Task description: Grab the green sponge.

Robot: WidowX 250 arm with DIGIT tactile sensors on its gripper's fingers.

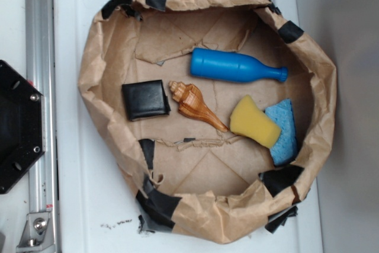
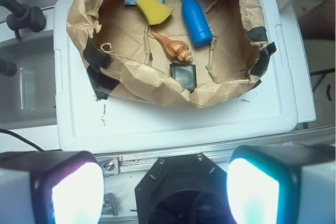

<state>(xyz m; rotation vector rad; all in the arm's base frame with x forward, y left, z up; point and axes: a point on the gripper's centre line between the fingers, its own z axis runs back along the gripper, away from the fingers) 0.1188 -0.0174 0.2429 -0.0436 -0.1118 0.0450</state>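
A paper-lined basket [image 1: 89, 81] is sitting on a white lid [image 1: 77, 205], filling most of the exterior frame. Inside it, a yellow sponge [image 1: 253, 121] is lying at the right, overlapping a blue sponge [image 1: 284, 131] that is resting against the right wall; neither is looking green. A blue bottle [image 1: 237, 67] is lying on its side above them, a brown shell [image 1: 195, 106] is sitting in the middle, and a black square pad [image 1: 145, 99] is lying to its left. In the wrist view, the gripper [image 2: 165, 190] is hanging at the bottom edge with its fingers [image 2: 76, 192] spread wide apart, holding nothing, well apart from the basket.
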